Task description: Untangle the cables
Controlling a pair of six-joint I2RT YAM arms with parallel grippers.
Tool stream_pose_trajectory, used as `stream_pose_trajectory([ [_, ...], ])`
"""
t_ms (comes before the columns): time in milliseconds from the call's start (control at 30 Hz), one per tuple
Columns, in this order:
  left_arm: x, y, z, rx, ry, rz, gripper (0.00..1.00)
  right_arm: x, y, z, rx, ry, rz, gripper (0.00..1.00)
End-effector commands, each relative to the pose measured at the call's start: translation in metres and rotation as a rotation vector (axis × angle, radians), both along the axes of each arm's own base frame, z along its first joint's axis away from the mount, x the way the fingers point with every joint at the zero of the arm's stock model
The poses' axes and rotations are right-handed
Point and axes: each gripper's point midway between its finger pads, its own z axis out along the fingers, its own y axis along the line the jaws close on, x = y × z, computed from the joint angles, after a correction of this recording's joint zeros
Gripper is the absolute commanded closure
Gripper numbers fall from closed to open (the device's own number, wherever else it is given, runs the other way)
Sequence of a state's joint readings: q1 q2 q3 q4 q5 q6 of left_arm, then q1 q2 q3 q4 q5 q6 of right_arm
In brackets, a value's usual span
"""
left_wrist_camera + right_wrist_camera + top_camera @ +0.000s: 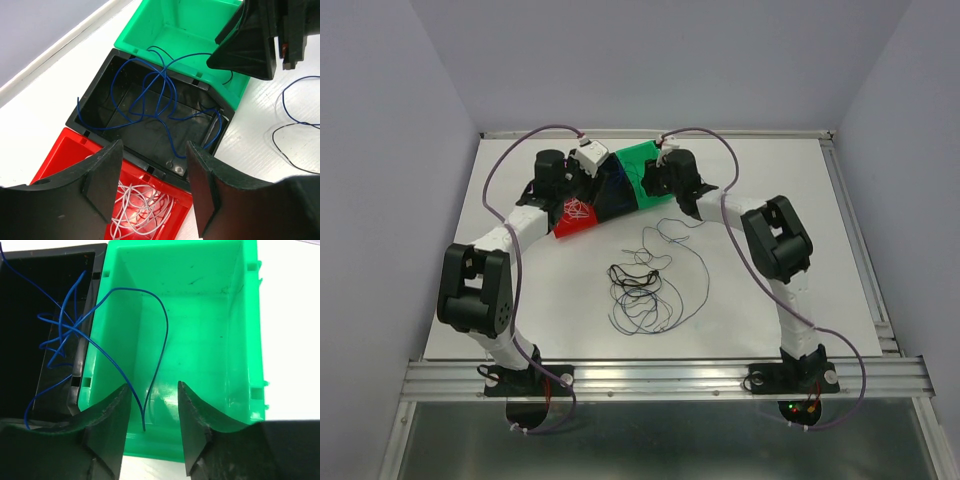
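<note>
Several thin black and dark blue cables [640, 285] lie tangled on the white table in front of three bins. White cables [140, 207] fill the red bin [60, 152]. Blue cables [150, 95] lie in the black bin [95, 85], and one blue cable [160, 340] loops over the wall into the green bin [252, 340]. Its end hangs between the fingers of my right gripper [152, 427], which stands open over the green bin's near wall. My left gripper [152, 190] is open and empty above the red bin's edge.
The three bins sit side by side at the back of the table [770, 200], with both grippers [578, 182] [642, 180] close together over them. Loose blue and black strands [287, 135] run across the table right of the black bin. Thick purple arm cords [500, 170] arch above.
</note>
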State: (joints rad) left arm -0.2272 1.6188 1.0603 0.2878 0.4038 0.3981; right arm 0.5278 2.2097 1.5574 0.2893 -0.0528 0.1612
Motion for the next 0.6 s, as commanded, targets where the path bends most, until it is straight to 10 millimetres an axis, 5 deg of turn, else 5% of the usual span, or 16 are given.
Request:
stream_pose_trajectory([
  [0, -0.003, 0.002, 0.027, -0.03, -0.064, -0.004, 0.36, 0.013, 0.013, 0.027, 0.023, -0.07, 0.042, 0.56],
  [100, -0.002, 0.004, 0.026, -0.031, -0.062, 0.002, 0.36, 0.017, 0.017, 0.028, 0.025, -0.08, 0.051, 0.81],
  [233, 0.001, 0.009, 0.024, -0.032, -0.054, 0.011, 0.36, 0.015, 0.028, 0.043, 0.027, -0.117, 0.078, 0.99],
  [567, 0.003, 0.017, 0.026, -0.047, -0.058, 0.033, 0.37, -0.002, 0.062, 0.089, -0.147, -0.327, 0.06, 1.0],
])
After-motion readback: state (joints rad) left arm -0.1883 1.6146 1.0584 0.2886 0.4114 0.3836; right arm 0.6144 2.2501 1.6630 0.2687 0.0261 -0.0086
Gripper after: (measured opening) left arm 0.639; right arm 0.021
